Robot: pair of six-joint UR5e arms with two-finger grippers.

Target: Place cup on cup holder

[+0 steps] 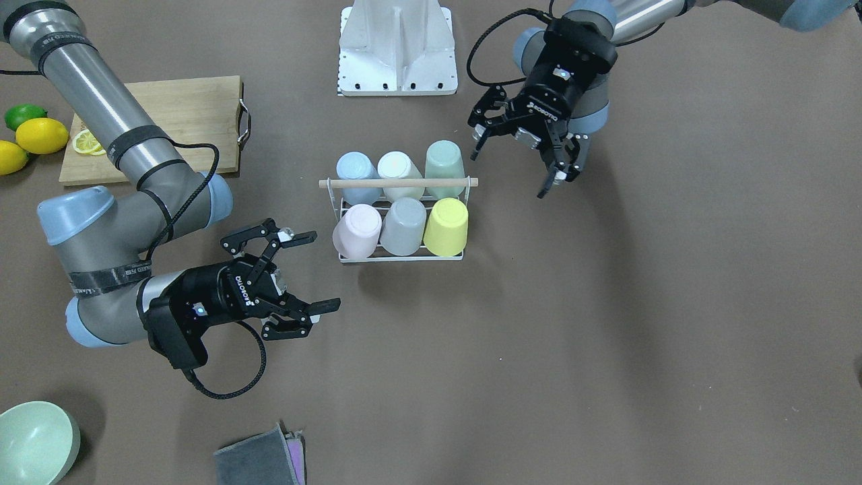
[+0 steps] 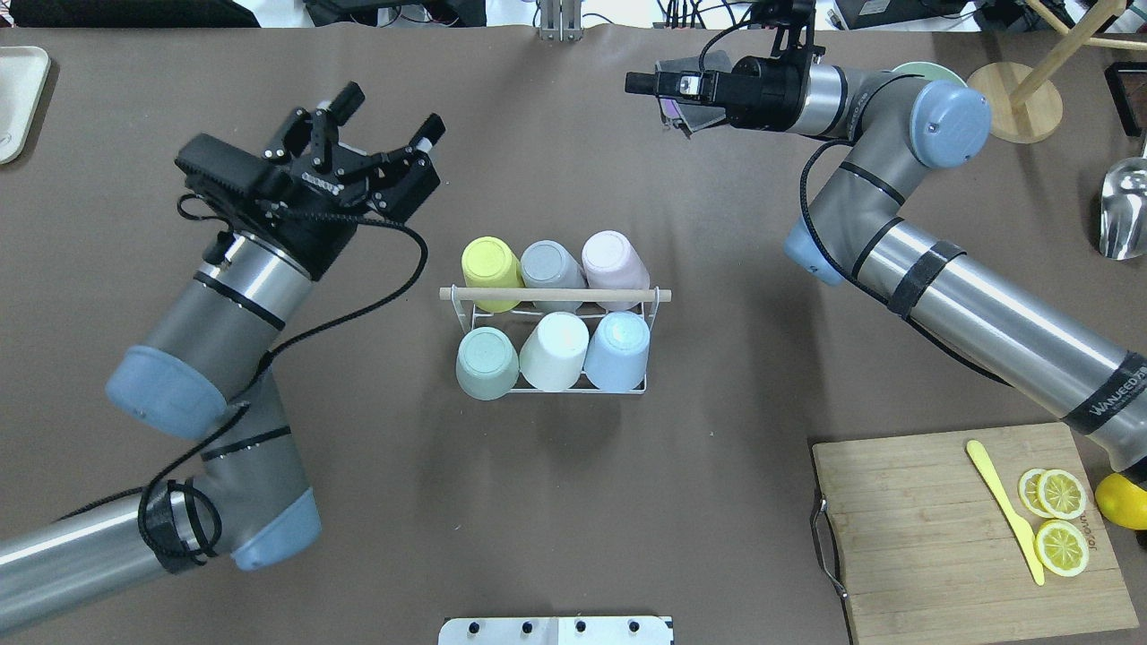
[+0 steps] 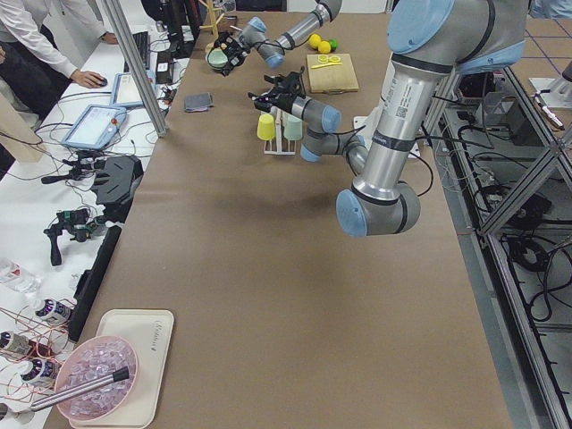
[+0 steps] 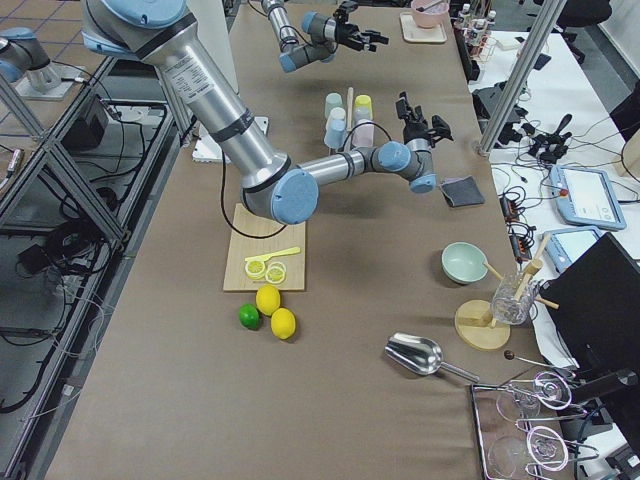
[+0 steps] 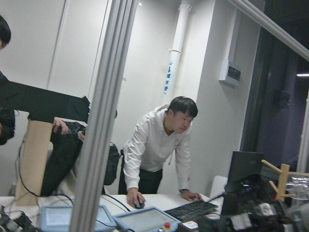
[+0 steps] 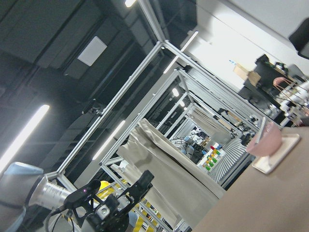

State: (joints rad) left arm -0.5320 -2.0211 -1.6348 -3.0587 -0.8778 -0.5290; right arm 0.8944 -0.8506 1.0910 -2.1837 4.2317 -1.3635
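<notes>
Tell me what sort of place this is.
Likely a robotics lab, not a kitchen: a left arm and right arm at a table, a man at a keyboard, and a cup rack and cutting board as props.

Even, bright light falls from above on the table (image 2: 573,502) — the cup holder (image 1: 401,182) throws only a soft shadow. The right arm (image 2: 986,313) shows mild glare on its metal. In the right wrist view the ceiling (image 6: 58,29) is dark and the lamps (image 6: 24,133) burn out — the view is maybe slightly blurred.
</notes>
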